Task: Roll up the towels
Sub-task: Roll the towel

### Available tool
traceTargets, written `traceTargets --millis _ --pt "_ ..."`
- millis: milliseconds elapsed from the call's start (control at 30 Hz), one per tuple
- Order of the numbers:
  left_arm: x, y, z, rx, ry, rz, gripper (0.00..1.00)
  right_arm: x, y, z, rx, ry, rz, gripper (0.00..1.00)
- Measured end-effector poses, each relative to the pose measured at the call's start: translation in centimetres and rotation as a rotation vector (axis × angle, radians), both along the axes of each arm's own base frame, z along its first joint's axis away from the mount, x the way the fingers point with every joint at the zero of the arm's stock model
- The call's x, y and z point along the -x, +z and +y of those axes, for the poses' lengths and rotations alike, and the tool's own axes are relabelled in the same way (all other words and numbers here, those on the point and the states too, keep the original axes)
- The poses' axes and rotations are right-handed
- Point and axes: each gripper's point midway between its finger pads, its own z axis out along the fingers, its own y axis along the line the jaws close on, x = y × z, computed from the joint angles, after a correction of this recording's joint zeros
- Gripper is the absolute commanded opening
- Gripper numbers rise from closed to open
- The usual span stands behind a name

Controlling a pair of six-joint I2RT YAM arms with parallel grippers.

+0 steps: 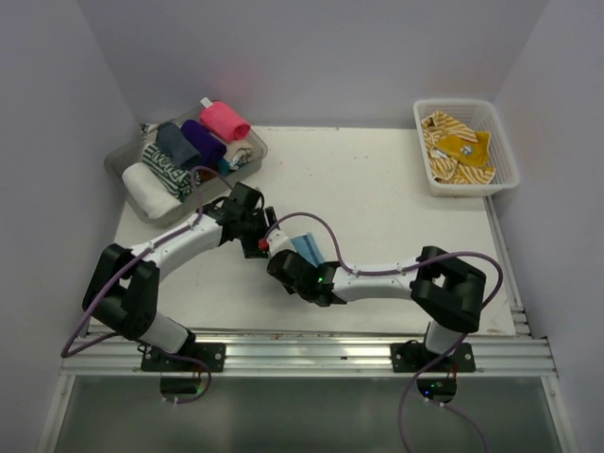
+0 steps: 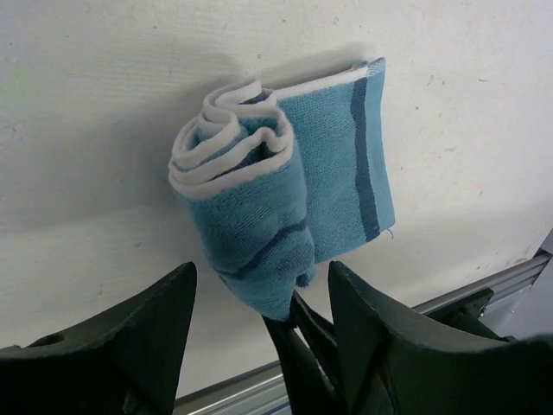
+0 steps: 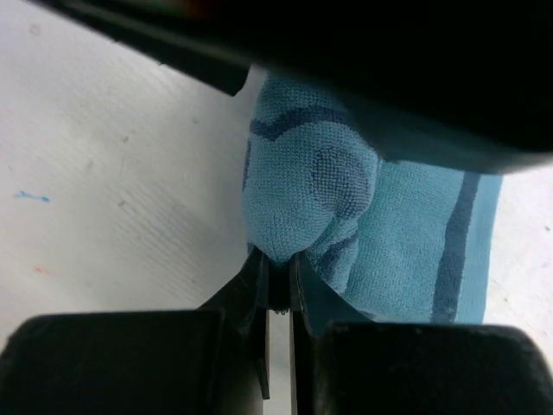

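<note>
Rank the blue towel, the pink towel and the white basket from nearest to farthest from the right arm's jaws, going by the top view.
1. Blue towel, pinched in the right jaws, mid-table.
2. Pink towel, rolled, at the tray, far left.
3. White basket, far right corner.

Right gripper [image 3: 276, 281] pinching the blue towel [image 3: 346, 199]
Jaws basically shut on the tip of the rolled end, darker stripes showing. It's lying on the white table [image 3: 112, 173].

A white table [image 1: 396, 217], scuffed and faintly speckled, filled the middle of the scene. Pale lavender walls [image 1: 311, 57] enclosed it on the left, right and far sides. An aluminium rail [image 1: 311, 351] ran along its near edge. The light was soft and even.
</note>
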Motion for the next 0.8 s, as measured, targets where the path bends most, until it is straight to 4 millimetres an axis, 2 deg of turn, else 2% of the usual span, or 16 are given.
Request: traceTargets --millis 267,500,800 --pt "-0.2 0.5 0.6 -0.006 0.015 -0.015 0.68 -1.2 0.3 -1.5 -0.292 -0.048 0.165 0.00" --pt "-0.4 0.6 0.0 0.023 -0.004 -0.035 0.75 -1.7 0.3 -2.4 -0.490 -0.069 0.302 0.00" --pt "-1.0 -1.4 -1.5 0.071 -0.066 -0.028 0.74 -2.2 0.6 -3.5 -0.681 -0.073 0.458 0.00"
